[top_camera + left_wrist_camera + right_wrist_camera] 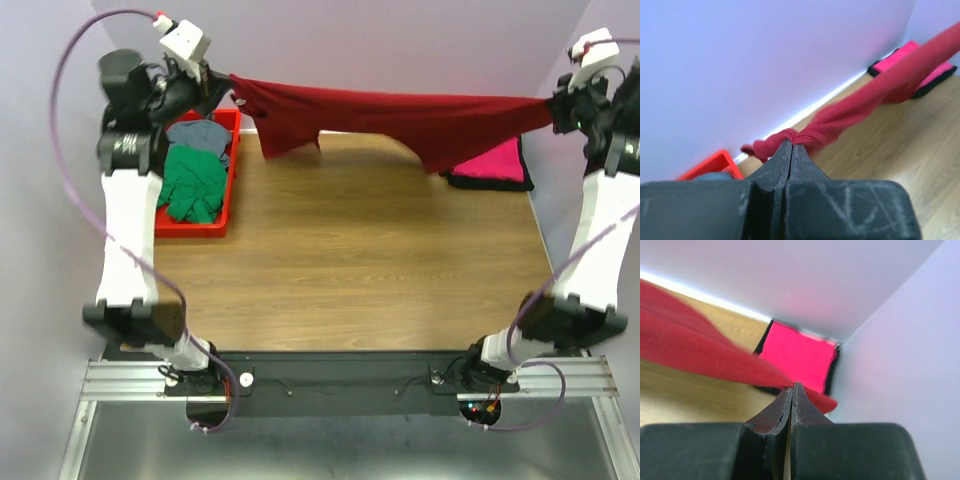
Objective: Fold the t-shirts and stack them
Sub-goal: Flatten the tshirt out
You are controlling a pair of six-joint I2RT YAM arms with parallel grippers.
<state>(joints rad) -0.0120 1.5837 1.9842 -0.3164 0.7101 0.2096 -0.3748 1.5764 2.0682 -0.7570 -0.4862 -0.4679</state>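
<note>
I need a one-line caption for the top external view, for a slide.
Left hand and right hand stretch a dark red t-shirt in the air over the wooden table.

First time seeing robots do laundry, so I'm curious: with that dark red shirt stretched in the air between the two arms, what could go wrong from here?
1. Both arms' jaws are shut on only a small bunched edge of the dark red t-shirt; an end could slip free and the shirt would drop.
2. Its hanging part dangles close to the folded pink t-shirt; lowering might drag across and rumple it.
</note>
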